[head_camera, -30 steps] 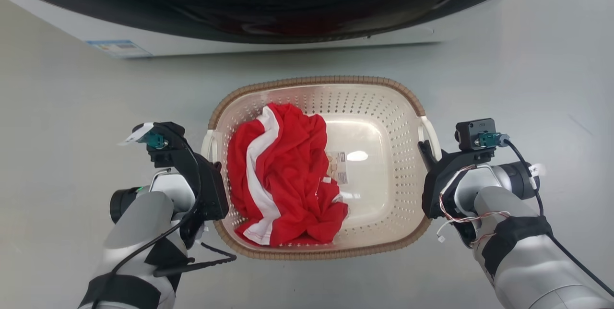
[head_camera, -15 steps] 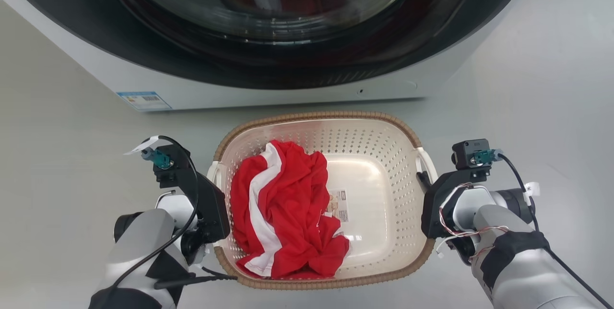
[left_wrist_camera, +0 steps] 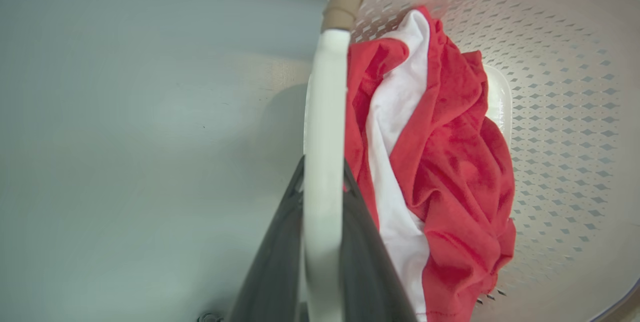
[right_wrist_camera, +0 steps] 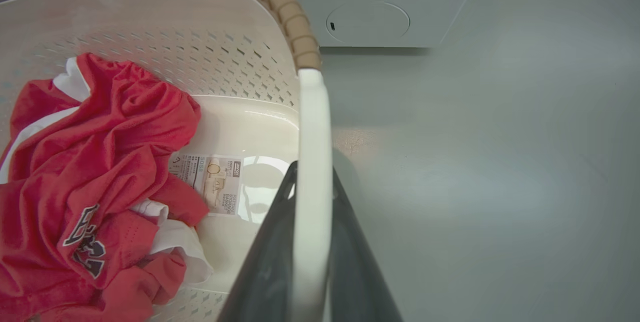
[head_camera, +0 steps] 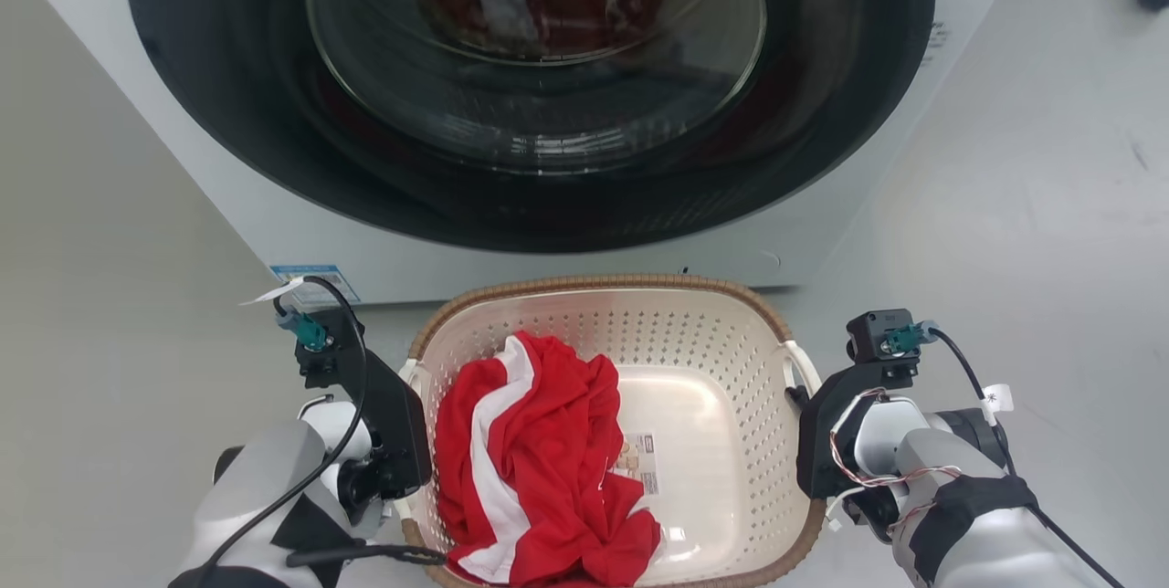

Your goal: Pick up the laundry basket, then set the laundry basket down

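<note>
The laundry basket [head_camera: 696,334], cream perforated plastic with a brown woven-look rim, hangs between my two arms in front of the washer. My left gripper [left_wrist_camera: 323,184] is shut on the basket's white left handle [left_wrist_camera: 325,107]. On the opposite side my right gripper [right_wrist_camera: 312,184] is shut on the white right handle [right_wrist_camera: 313,127]. In the head view the left gripper [head_camera: 408,392] and right gripper [head_camera: 802,398] press against the basket's sides, their fingertips hidden. A label sticker [right_wrist_camera: 216,182] shows on the basket's base.
A crumpled red and white garment [head_camera: 539,465] lies in the basket's left half. A front-loading washing machine [head_camera: 804,246] with a big dark round door [head_camera: 539,77] stands just beyond the basket. Grey floor [head_camera: 1032,204] spreads to both sides.
The camera has moved: much more of the washer door is in view, and the basket and both grippers sit lower in the picture. Both grippers keep their hold on the handles.
</note>
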Robot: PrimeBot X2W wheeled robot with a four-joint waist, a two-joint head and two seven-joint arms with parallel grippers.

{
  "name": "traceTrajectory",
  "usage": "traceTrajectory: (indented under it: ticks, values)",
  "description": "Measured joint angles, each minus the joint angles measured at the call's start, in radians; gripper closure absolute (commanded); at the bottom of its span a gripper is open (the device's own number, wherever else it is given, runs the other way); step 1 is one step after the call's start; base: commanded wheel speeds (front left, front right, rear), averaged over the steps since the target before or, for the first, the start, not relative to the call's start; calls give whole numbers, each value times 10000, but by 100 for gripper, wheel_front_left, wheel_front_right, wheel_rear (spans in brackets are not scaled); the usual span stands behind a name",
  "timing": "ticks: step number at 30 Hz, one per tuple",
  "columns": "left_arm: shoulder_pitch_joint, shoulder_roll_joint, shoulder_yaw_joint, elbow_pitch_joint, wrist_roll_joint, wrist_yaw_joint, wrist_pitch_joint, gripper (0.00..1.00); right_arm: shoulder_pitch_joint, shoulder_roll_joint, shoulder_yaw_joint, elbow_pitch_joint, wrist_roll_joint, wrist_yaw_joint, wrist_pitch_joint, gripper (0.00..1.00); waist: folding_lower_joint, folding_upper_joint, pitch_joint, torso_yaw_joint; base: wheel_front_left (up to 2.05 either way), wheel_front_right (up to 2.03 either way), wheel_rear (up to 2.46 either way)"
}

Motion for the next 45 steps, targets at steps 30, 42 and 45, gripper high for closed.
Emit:
traceTrajectory:
  ticks: [30,42,45]
  values:
    - [772,196,-134,115,-541,0,1290,100,694,46,614,-167,1402,0,1480,100,2,0,-2348,-2,0,0,0]
    - [868,211,-171,119,-614,0,1335,100,695,58,683,-56,1576,0,1699,100,2,2,-2429,-105,0,0,0]
    - [923,211,-182,119,-617,0,1335,100,694,59,709,-42,1605,0,1762,100,2,2,-2439,-119,0,0,0]
